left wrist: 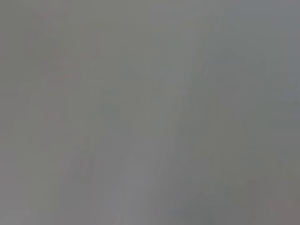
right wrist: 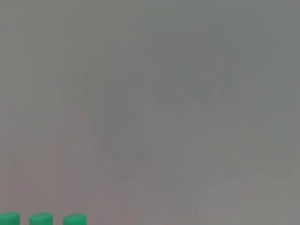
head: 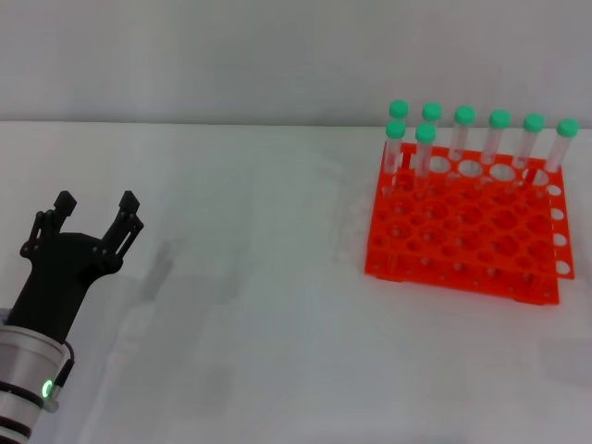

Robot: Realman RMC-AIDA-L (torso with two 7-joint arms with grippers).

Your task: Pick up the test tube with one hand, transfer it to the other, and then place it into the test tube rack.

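Observation:
The orange-red test tube rack (head: 462,236) stands on the white table at the right, with several green-capped clear test tubes (head: 425,153) upright in its back rows. My left gripper (head: 96,205), the black claw on a silver wrist with a green light, hovers at the lower left of the head view, open and empty, far from the rack. The right gripper is out of the head view. Three green caps (right wrist: 41,219) show at the edge of the right wrist view. The left wrist view shows only a blank grey surface.
The white table (head: 259,277) spreads between my left gripper and the rack. A pale wall rises behind the table's far edge.

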